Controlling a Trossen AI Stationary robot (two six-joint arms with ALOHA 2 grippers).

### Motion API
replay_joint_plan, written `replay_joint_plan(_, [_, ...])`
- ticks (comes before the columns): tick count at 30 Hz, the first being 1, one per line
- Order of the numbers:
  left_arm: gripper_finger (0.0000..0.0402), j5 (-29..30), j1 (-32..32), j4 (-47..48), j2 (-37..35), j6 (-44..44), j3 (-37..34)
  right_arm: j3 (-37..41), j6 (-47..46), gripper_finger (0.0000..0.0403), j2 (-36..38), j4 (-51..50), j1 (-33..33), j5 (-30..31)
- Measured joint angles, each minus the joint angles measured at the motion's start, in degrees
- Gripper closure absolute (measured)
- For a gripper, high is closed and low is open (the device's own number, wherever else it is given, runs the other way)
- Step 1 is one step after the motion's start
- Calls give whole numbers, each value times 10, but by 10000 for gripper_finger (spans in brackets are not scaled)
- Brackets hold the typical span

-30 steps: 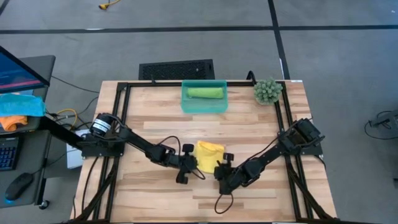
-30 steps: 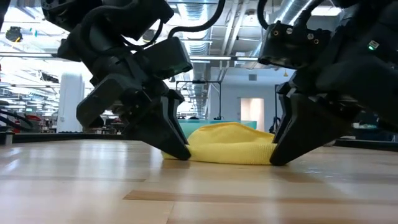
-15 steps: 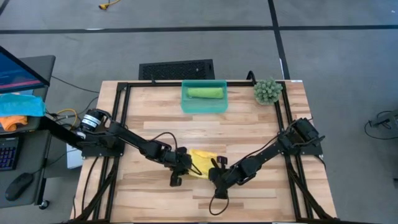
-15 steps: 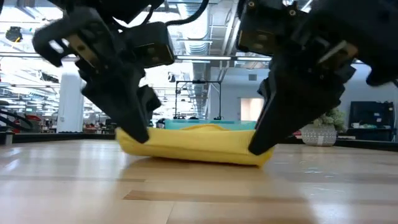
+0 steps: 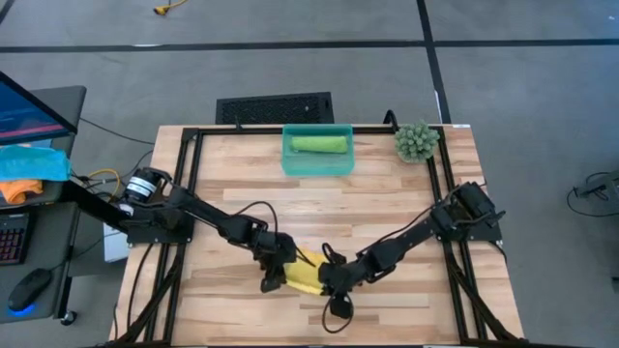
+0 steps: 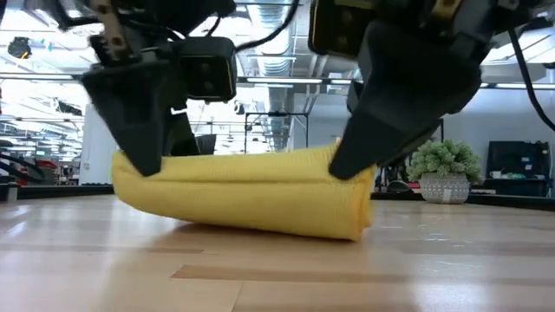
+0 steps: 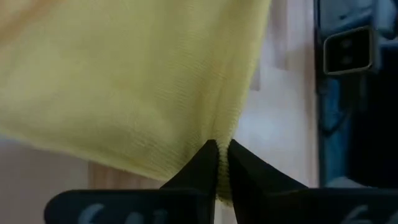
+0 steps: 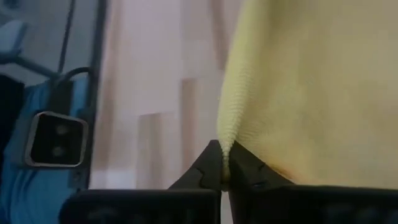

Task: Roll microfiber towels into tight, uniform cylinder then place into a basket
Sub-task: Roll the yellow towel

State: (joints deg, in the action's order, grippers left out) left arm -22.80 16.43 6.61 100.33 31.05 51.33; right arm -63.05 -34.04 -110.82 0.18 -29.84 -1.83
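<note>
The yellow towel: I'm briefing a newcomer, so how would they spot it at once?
On the wooden table, look at the near edge, where the left gripper and right gripper meet. Each is shut on an end of the yellow towel. The green towel lies apart in the teal basket.

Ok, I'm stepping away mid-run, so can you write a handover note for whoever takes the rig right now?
Left gripper: shut on one end of the yellow towel, near the table's front edge.
Right gripper: shut on the towel's other end.
Yellow towel: folded into a long loose band, not yet a tight roll; its middle is held up off the table.
Green towel: rolled, lying in the basket at the back of the table.
Done: the green one. Left: finish rolling the yellow, then put it in the basket.
</note>
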Motion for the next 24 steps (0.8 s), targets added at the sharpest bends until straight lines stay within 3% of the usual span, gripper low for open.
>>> replay_joint_plan(9, [381,-48,-49,12,0,188,3,0,-95,387,0,-40,18,-1])
replay_joint_plan(16, [381,-96,-63,65,-1,325,1,2,-136,387,0,-54,1,-66])
replay_joint_plan(19, [381,-88,-63,111,1,337,1,3,-145,393,-3,-51,-16,-79])
replay_joint_plan(24, [381,-44,-59,128,0,307,2,1,-140,379,-2,-52,-19,-34])
